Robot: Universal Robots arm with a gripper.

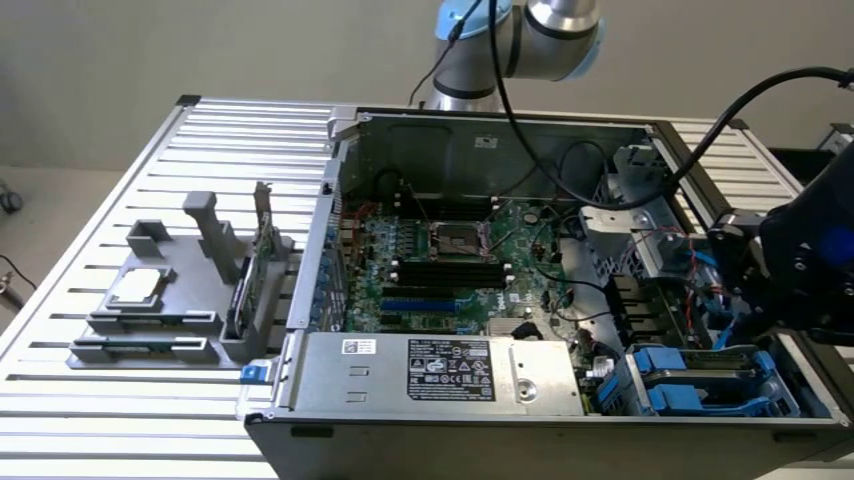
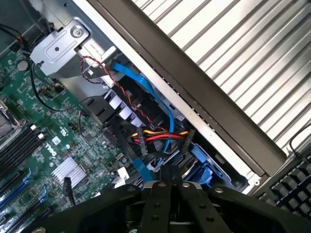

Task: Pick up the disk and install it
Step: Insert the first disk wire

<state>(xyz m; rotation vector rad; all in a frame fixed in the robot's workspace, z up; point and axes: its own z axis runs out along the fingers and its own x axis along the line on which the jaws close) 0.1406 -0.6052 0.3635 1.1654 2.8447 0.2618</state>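
Observation:
The disk (image 1: 697,378) sits low in the drive bay at the front corner of the open computer case (image 1: 400,425), on the exterior view's right. Its blue carrier rails frame a grey body, and its label is hidden. In the wrist view the blue rails (image 2: 201,162) lie just beyond my fingertips. My gripper (image 1: 747,285) hangs above that bay, over the case's right side. Its black fingers (image 2: 160,194) are pressed together, so my gripper (image 2: 170,187) is shut with nothing between them.
Blue data cables (image 2: 146,87) and a red-yellow-black power lead (image 2: 160,137) cross the bay. The motherboard (image 1: 441,260) and power supply (image 1: 441,370) fill the case. A grey fixture (image 1: 147,320) on the slatted table holds a processor chip (image 1: 138,287) and an upright green card (image 1: 262,270). A keyboard (image 2: 291,189) lies outside the case.

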